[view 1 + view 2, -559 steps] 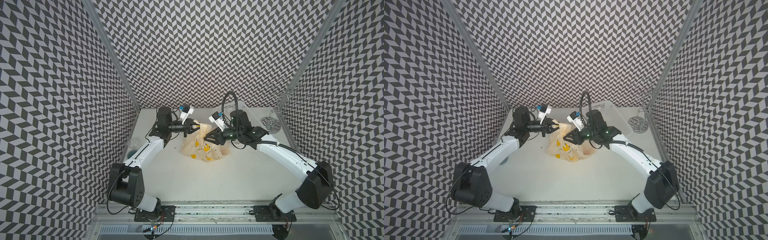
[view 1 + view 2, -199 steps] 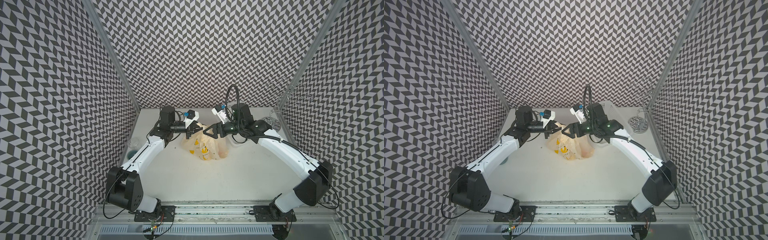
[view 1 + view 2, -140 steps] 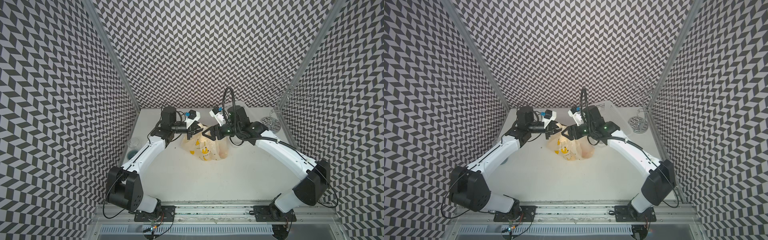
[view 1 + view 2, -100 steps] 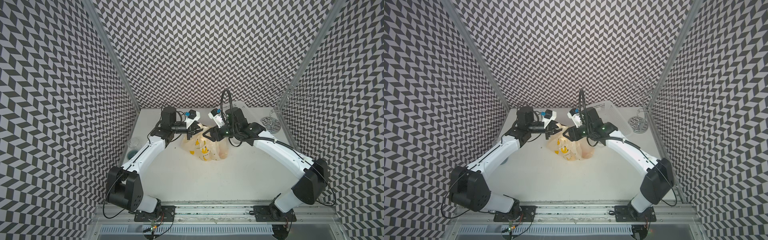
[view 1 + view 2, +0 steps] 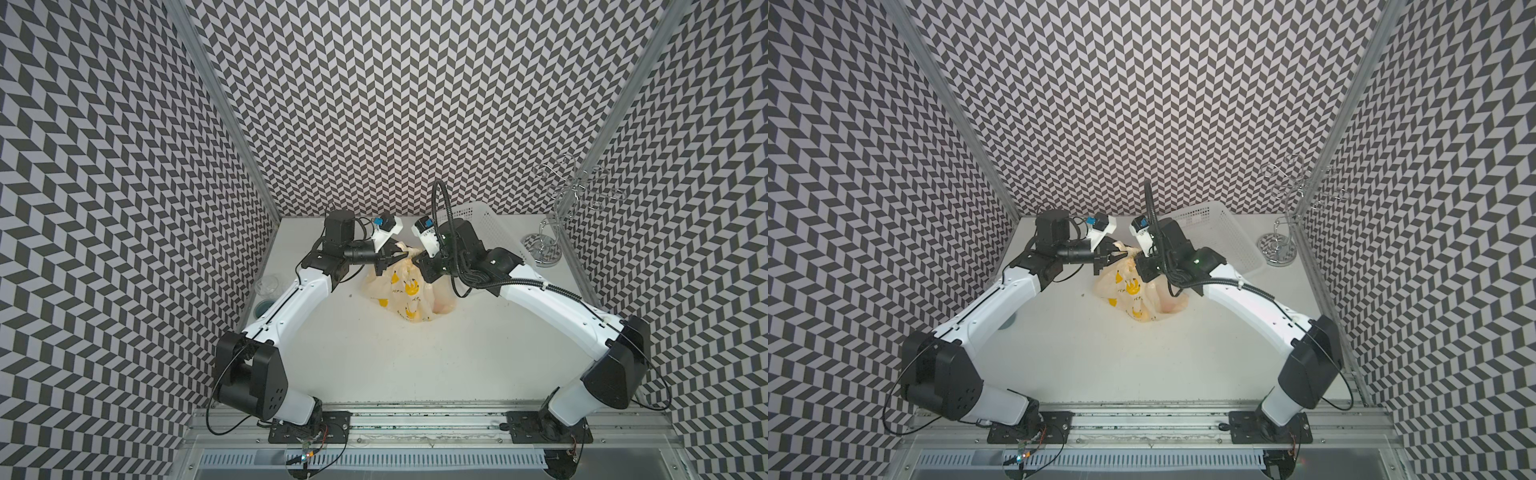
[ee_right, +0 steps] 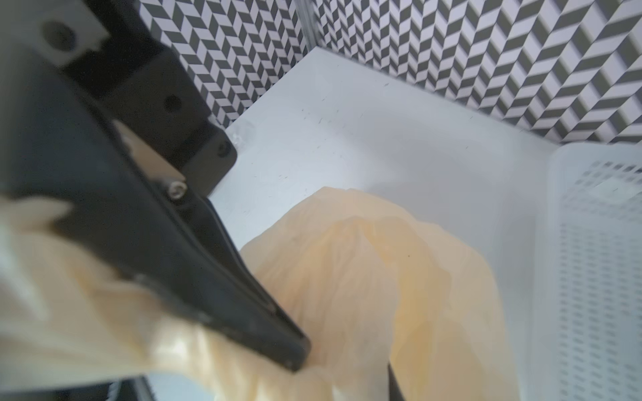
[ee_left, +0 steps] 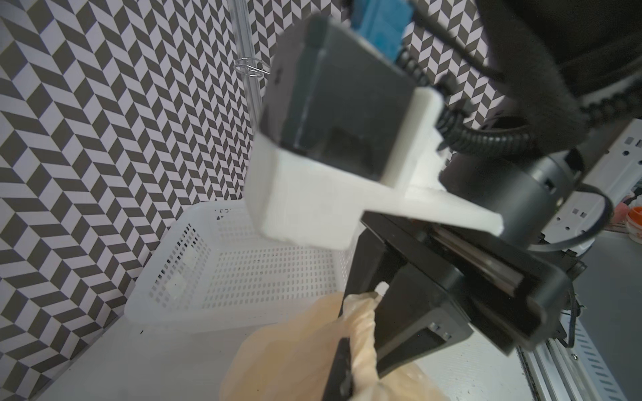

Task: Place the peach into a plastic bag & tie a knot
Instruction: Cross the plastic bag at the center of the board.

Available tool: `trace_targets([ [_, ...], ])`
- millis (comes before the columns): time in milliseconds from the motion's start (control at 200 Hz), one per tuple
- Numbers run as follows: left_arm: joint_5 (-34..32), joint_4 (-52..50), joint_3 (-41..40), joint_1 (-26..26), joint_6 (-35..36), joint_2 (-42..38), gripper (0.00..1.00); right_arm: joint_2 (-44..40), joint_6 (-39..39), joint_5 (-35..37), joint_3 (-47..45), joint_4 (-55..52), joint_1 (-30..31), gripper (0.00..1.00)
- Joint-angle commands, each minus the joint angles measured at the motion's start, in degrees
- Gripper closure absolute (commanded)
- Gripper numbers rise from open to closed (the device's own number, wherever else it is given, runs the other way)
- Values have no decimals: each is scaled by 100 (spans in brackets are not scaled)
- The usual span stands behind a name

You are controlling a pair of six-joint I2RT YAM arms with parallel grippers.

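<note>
Plastic bag [image 5: 399, 291] upright on the surface [image 5: 374, 357], top drawn up.
Translucent cream-yellow, banana-printed face showing in both top views; base spread, neck gathered into a twisted handle [image 7: 363, 333]. Pinkish peach [image 5: 443, 306] shows low through the plain side.

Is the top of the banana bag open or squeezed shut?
Squeezed shut. The top of the plastic bag is gathered into a twisted strand, and the left gripper and right gripper both pinch it.
</note>
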Motion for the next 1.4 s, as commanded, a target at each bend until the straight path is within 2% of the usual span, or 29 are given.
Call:
trace_targets([
  [0,233,-72,391,2,-454,91,100,-16,-334,1500,-384,195,-11,97],
  [65,366,-106,464,20,-600,199,100,-118,-421,1654,-618,491,71,100],
  [180,561,174,350,28,-966,238,100,-414,-475,1352,-934,1010,83,100],
  [265,570,111,326,50,-971,262,100,-648,-516,1234,-1196,1326,78,100],
  [325,596,44,316,88,-872,253,100,-792,-502,591,-1286,1417,-13,100],
  [461,368,45,236,108,-637,159,100,-732,-187,-1565,-952,897,-395,100],
  [511,353,51,230,103,-595,152,100,-713,-17,-2034,-919,814,-512,100],
  [581,384,95,187,99,-565,132,100,-723,102,-2704,-932,816,-677,90],
  [711,401,162,114,48,-546,90,100,-608,195,-3360,-807,747,-846,71],
  [826,393,157,140,20,-590,95,100,-340,113,-3521,-532,536,-834,67],
  [966,400,156,158,3,-616,95,100,-179,68,-3289,-463,412,-750,59],
  [1177,427,149,249,-45,-686,114,100,32,-40,-2643,-372,183,-579,59],
  [1227,414,111,296,-67,-689,123,100,93,-23,-2458,-324,145,-572,61],
  [1332,373,31,325,-94,-687,94,100,121,80,-2005,-255,152,-567,71],
  [1397,308,-40,297,-100,-679,71,100,82,161,-1648,-220,159,-569,84],
])
